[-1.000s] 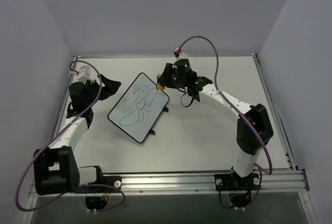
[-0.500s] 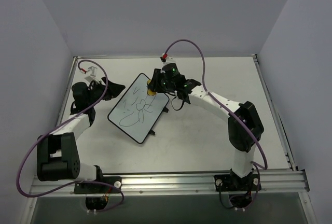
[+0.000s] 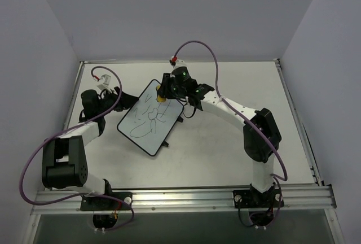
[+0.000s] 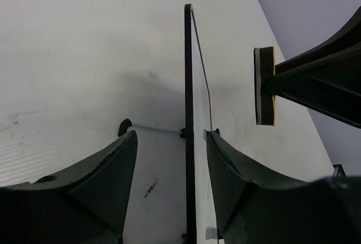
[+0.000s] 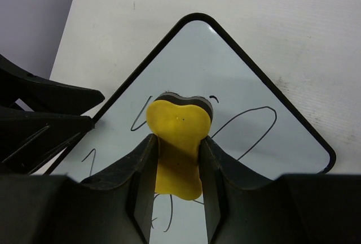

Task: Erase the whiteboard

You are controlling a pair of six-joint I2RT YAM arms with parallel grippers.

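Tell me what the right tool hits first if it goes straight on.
The whiteboard. The right tool, shut on the yellow eraser, points at its scribbled face; the eraser would touch first. Left wrist view shows a gap between them.

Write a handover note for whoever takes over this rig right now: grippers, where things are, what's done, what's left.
Left gripper: open, fingers straddling the edge of the flat white black-framed whiteboard, not clamped.
Right gripper: shut on the small yellow eraser, near the board's far corner, seemingly just off the surface.
Done: eraser in hand.
Left: dark scribbles unwiped; steady the board, then wipe.
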